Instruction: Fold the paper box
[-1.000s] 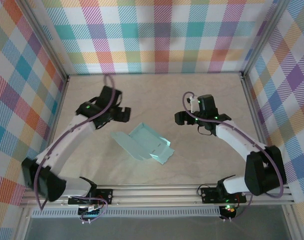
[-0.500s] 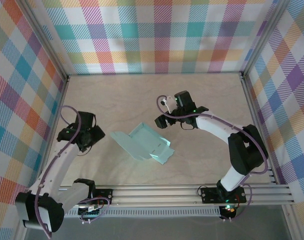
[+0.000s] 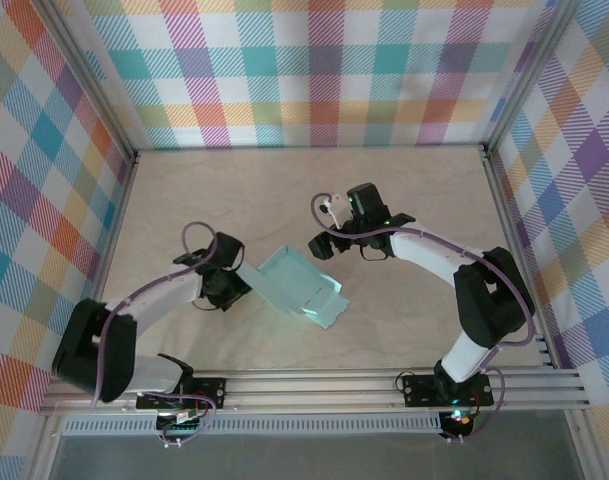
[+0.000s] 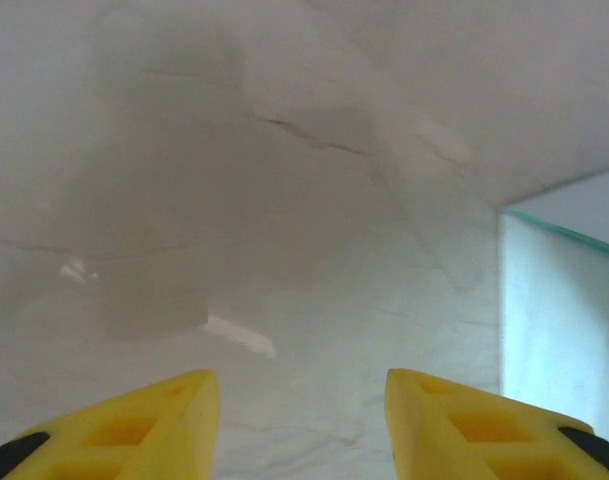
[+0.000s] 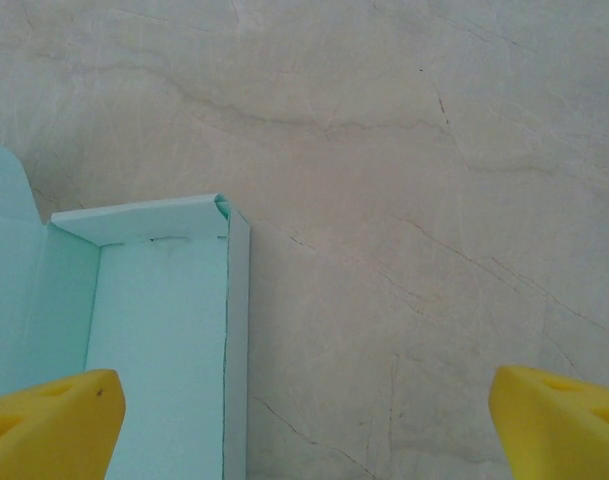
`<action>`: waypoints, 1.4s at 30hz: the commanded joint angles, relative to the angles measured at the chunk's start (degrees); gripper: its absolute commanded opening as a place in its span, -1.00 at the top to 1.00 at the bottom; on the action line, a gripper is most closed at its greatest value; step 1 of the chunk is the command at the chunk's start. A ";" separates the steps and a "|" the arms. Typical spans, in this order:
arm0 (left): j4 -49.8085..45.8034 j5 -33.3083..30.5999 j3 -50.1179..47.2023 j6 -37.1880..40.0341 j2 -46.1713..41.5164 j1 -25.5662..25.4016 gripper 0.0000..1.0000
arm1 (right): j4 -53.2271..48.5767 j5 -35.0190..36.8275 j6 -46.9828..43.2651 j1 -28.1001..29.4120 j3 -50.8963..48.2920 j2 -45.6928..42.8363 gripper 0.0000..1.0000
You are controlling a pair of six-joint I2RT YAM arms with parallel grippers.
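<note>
Arms bend inward, left gripper [image 3: 240, 279] and right gripper [image 3: 318, 247] flanking the paper box [image 3: 300, 284].

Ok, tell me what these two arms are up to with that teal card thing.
The two arms are folding a paper box. It lies partly formed on the table, with at least one corner's walls raised. The left gripper is at the box's left edge, and its wrist view shows the jaws apart with only bare table between them. The right gripper hovers wide open at the box's far right corner. Neither gripper is holding the card.
</note>
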 commanded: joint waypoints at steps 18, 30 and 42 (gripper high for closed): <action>2.59 11.91 45.67 13.17 42.02 -6.89 0.06 | -3.81 1.56 -5.75 -11.07 -9.01 -14.13 -0.90; 2.68 11.89 43.24 14.65 39.56 -4.19 -0.02 | -8.41 -1.63 -23.42 -10.81 -10.34 -9.65 -0.74; 0.99 4.10 21.56 19.64 19.76 4.49 -0.07 | -15.75 1.04 -30.00 -10.52 1.17 5.49 -0.05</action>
